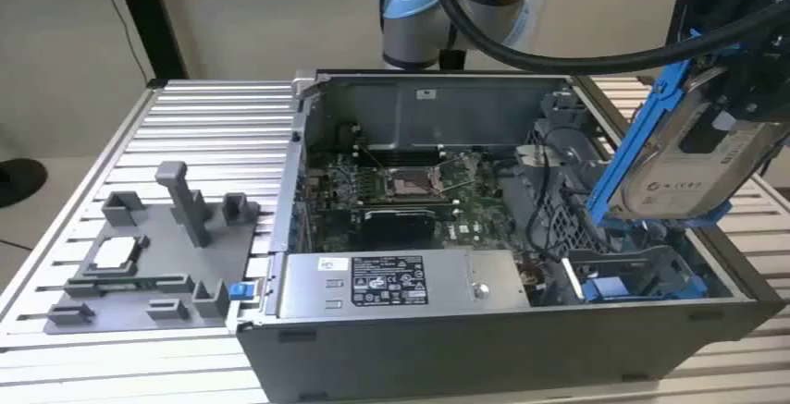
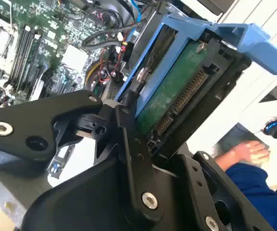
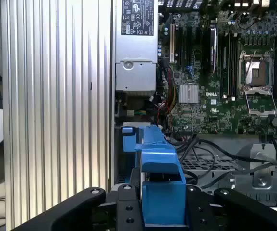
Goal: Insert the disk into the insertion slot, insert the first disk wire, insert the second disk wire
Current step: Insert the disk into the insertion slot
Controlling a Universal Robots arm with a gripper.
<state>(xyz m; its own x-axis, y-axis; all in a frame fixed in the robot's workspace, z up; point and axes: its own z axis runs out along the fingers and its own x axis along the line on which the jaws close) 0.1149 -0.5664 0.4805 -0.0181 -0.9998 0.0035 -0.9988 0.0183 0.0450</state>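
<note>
The disk, a silver-grey drive in a blue carrier frame, hangs steeply tilted above the open computer case at the exterior view's right. My gripper is shut on its upper end. The second wrist view shows the disk's green circuit side and connector between my black fingers. In the first wrist view the blue carrier sticks out from the gripper. The insertion slot, a dark perforated bay with blue rails, lies below the disk in the case's near right corner. Black cables lie over its perforated metal.
The silver power-supply box fills the case's front, with the green motherboard behind it. Loose black cables run beside the bay. A grey fixture tray sits on the ribbed table at the exterior view's left. A person's hand shows beyond the case.
</note>
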